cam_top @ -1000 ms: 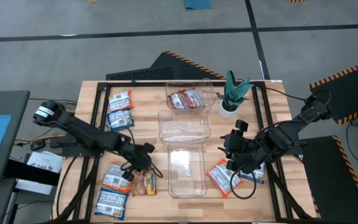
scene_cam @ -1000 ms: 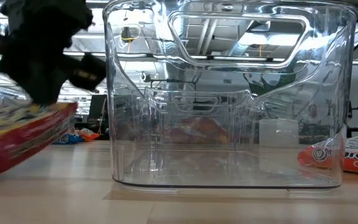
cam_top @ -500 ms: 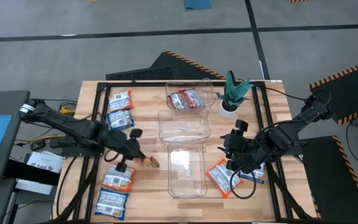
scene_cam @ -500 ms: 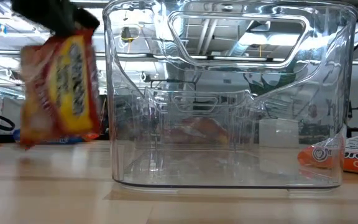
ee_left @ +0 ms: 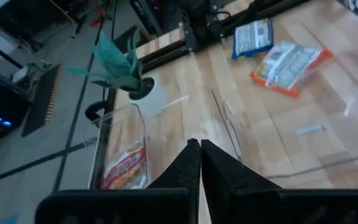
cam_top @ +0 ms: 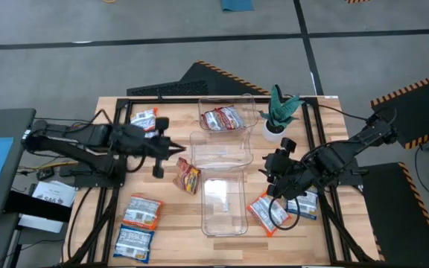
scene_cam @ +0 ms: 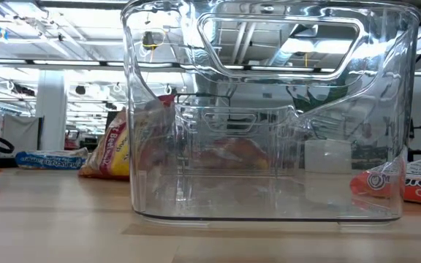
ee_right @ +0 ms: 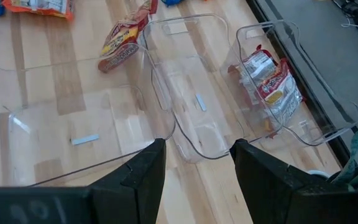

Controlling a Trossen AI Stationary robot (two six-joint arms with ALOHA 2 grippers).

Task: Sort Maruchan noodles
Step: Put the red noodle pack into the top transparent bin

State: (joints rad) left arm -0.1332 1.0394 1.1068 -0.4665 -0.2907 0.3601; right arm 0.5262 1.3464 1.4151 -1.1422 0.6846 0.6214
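Red noodle packet (cam_top: 223,117) lies in far bin (cam_top: 228,102); others empty.

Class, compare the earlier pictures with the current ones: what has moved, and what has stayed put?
The left tool, shut, lifted a red Maruchan packet from the table's near-left and swung it toward the bins; the packet now lies loose beside the middle clear bin, the tool drawn past it. The right tool, open, the far bin's red packet and the plant stayed put.
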